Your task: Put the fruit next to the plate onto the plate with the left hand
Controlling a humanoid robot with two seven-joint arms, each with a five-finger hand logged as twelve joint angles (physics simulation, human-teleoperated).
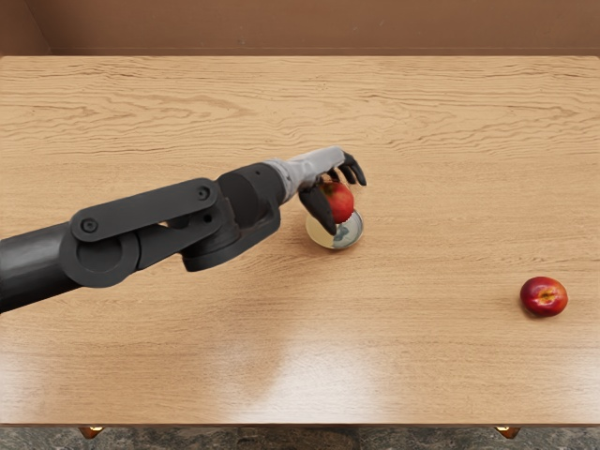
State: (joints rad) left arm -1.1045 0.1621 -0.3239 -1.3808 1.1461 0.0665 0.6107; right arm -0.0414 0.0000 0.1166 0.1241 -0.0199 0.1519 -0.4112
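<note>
Robot's left hand point(325, 186) is clamped around the red fruit point(340, 200) right over the small plate point(349, 235), can't tell if it's touching down, so I'd say nearly done, just the release to go, other fruit point(544, 295) well apart.

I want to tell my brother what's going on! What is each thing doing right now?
left hand: fingers curled around the held fruit.
held fruit: over the plate; touching it or not, cannot tell.
plate: flat on the table, partly hidden by the left hand.
other fruit: lying alone on the table, far right, untouched.
right hand: not in view.
</note>
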